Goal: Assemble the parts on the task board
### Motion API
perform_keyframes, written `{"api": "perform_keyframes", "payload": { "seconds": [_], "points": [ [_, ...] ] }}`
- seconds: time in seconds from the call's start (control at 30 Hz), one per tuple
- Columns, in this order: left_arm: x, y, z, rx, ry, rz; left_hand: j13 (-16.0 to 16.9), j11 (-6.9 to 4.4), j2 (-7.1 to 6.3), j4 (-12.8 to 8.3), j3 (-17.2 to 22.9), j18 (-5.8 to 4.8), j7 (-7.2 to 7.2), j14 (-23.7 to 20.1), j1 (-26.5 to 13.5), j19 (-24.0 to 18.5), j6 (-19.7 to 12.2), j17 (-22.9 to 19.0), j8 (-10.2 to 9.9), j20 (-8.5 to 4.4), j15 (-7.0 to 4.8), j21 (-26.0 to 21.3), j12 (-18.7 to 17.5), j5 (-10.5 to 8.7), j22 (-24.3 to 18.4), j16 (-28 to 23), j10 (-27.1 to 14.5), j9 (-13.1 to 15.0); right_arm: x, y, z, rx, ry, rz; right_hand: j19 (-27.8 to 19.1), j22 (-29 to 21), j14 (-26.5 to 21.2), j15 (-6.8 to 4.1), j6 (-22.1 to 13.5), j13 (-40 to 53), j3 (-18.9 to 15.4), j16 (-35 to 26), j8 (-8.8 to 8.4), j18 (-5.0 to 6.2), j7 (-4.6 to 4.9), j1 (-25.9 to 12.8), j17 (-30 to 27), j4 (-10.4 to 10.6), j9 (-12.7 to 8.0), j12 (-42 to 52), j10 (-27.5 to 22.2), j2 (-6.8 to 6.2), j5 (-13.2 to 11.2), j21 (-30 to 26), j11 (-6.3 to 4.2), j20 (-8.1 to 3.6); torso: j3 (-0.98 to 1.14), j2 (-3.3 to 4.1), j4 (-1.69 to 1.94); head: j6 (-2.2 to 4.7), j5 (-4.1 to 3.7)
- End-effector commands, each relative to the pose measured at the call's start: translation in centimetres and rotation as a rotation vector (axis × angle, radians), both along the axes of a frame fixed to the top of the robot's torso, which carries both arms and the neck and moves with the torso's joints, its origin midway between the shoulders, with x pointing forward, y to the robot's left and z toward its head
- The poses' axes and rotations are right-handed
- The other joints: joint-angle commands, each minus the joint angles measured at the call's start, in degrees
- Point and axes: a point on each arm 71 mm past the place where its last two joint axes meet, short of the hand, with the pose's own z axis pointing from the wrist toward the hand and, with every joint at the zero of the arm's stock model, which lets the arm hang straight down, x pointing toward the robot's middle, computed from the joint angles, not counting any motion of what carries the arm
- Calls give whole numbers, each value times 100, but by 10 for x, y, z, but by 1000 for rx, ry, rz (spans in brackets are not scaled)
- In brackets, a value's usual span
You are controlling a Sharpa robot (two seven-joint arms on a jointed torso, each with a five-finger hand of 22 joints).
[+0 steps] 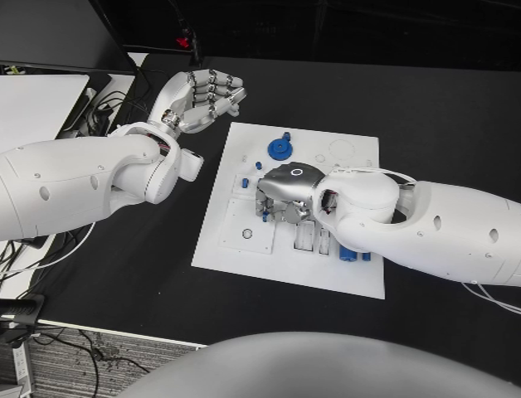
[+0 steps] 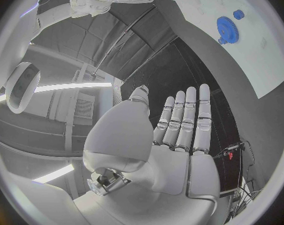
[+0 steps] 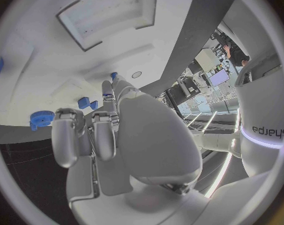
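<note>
The white task board [image 1: 287, 265] lies flat in the middle of the black table [image 1: 452, 116]. A blue gear [image 1: 279, 149] sits near the board's far edge, with a smaller blue piece [image 1: 287, 135] just beyond it. Further small blue parts lie around the board's middle, one [image 1: 245, 182] beside the right hand and others [image 1: 347, 254] near its wrist at the near side.

The right hand [image 1: 287, 192] is down over the centre of the board, fingers curled toward the surface. In the right wrist view its fingers [image 3: 104, 130] bend close to two small blue pieces [image 3: 86, 103], but whether it pinches anything I cannot tell; the contact is hidden beneath the hand.

The left hand [image 1: 201, 101] hangs off the board's far left corner, above bare table. The left wrist view shows its fingers [image 2: 186, 120] straight and side by side, holding nothing.

Risk, in my judgement: the right hand covers the working area, so a small part could be nudged or tipped unseen. The board appears unheld, and a sideways push from the fingers could slide it. Loose parts beneath the right wrist could be swept off.
</note>
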Motion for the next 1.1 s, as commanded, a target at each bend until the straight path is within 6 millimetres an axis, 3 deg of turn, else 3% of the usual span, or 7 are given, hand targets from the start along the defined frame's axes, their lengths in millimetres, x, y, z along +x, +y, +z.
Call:
{"api": "perform_keyframes", "payload": {
  "seconds": [0.03, 0.8, 0.97, 1.1],
  "points": [
    [0, 0, 1, -4, -4, -2, -5, -3, 22, 1, -27, 56, 303, 33, 54, 42, -49, -6, 16, 5, -8, 34, 23, 33, -6, 23, -36, -8, -1, 1, 0, -11, -8, 7, 342, 1294, 415, 52, 6, -8, 21, -8, 17, 84, 45, -21, 543, -8, 2, -25, -28, 8, 30, -27, -1, 26, -2, -5, 2, -1, 1],
    [0, 0, 1, -4, -4, 0, -6, -3, 29, 0, -29, 56, 302, 32, 62, 43, -51, -9, 21, 4, -8, 35, 30, 36, -7, 29, -37, -9, -4, 0, -6, -25, 11, 10, 322, 1278, 408, 73, -33, -8, 24, -23, -20, 93, 68, -61, 506, -24, -9, -23, -86, -56, 31, -61, 23, 45, -1, -6, -4, -1, 0],
    [0, -1, 1, -4, -3, 0, -6, -3, 29, 0, -29, 56, 302, 32, 62, 43, -51, -9, 21, 4, -8, 35, 30, 36, -7, 29, -37, -9, -3, -1, -6, -24, 8, 2, 312, 1269, 400, 103, -105, -10, 31, -39, -77, 98, 105, -104, 468, -33, -28, -29, -203, -123, 34, -80, 61, 71, -2, -2, -2, -1, -5],
    [0, -1, 1, -3, -3, 0, -6, -3, 29, 0, -29, 56, 302, 32, 62, 43, -51, -9, 21, 4, -8, 35, 30, 36, -7, 29, -37, -9, -2, -1, -6, -19, 4, -7, 280, 1242, 378, 184, -325, -12, 7, -81, -205, 112, 192, -204, 365, -12, -65, -32, -513, -259, 40, -137, 158, 133, -2, -5, -3, -1, -10]
  ]
}}
